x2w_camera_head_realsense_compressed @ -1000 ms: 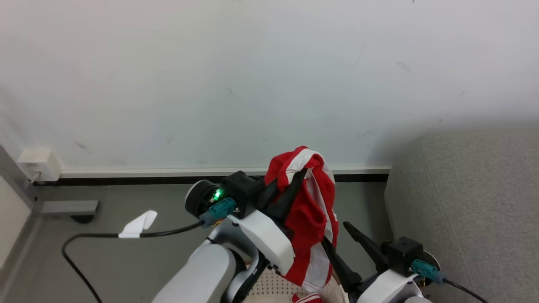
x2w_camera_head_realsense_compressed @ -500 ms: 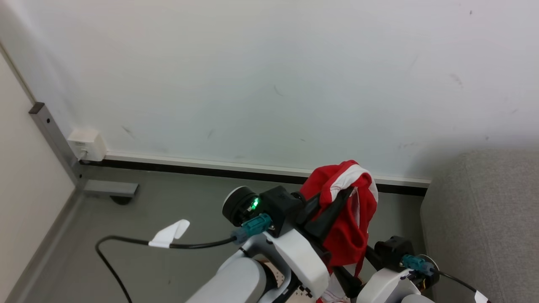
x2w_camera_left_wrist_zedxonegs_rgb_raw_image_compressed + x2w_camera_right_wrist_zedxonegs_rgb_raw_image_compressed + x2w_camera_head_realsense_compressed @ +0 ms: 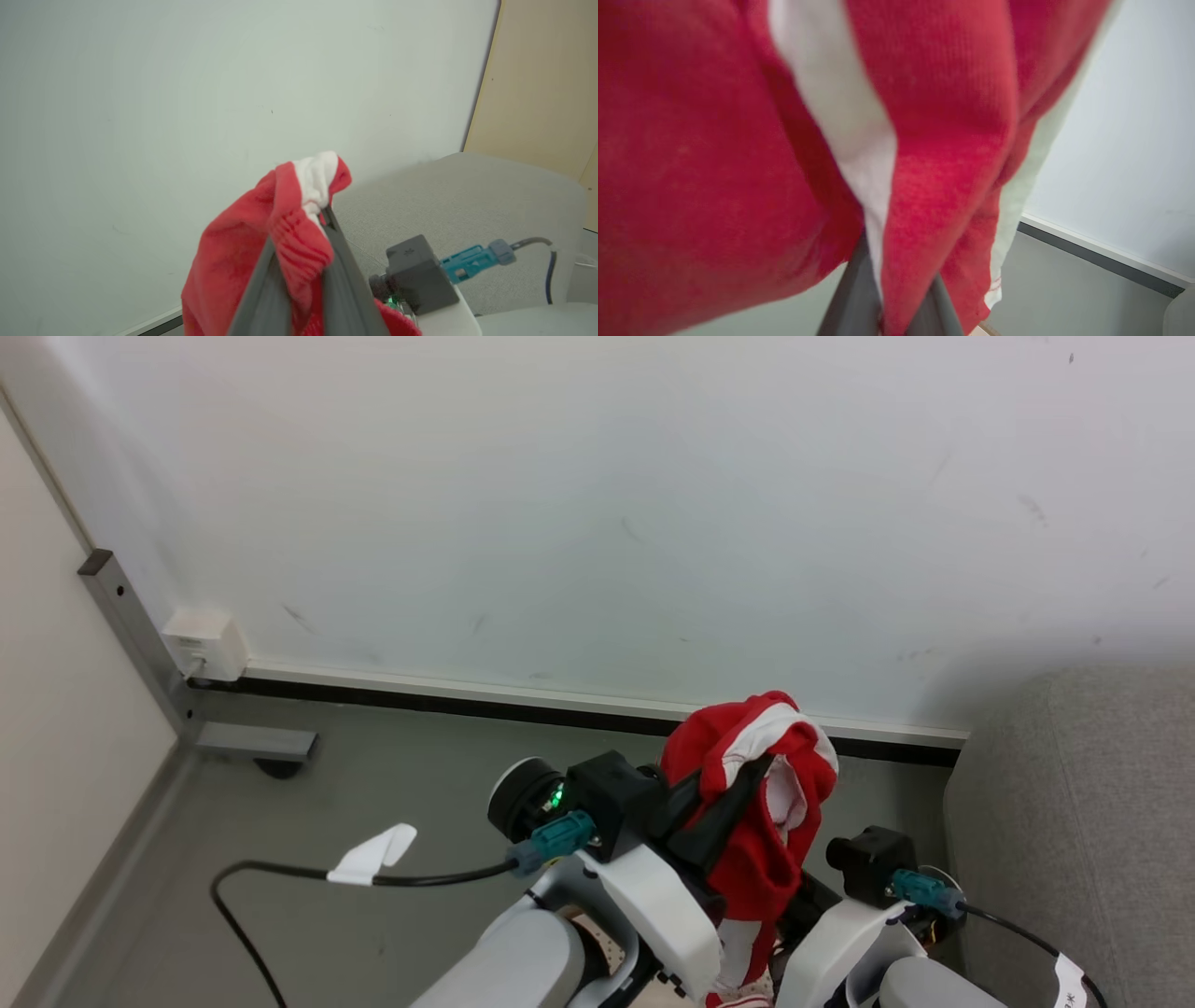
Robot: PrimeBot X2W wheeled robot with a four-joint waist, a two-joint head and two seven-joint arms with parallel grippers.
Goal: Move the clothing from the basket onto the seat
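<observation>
My left gripper (image 3: pixel 738 775) holds a bunch of the red and white clothing (image 3: pixel 766 840) up in the air, above the grey floor and left of the seat (image 3: pixel 1074 821). In the left wrist view the fingers (image 3: pixel 343 275) pinch the clothing (image 3: pixel 289 219), with the seat (image 3: pixel 467 200) beyond. My right gripper (image 3: pixel 887 294) is shut on the hanging lower part of the clothing (image 3: pixel 924 140); in the head view the fabric hides its fingers. A sliver of the perforated basket (image 3: pixel 597 947) peeks out under my left arm.
A white wall with a dark skirting strip (image 3: pixel 467 695) runs behind. A black cable with a white tag (image 3: pixel 373 854) hangs from my left arm, and at left are a wall socket (image 3: pixel 205 644) and a grey metal post (image 3: pixel 131 635).
My right gripper has come in under the hanging fabric and shut on it; a second ago it stood open beside it. The head camera has shifted.
</observation>
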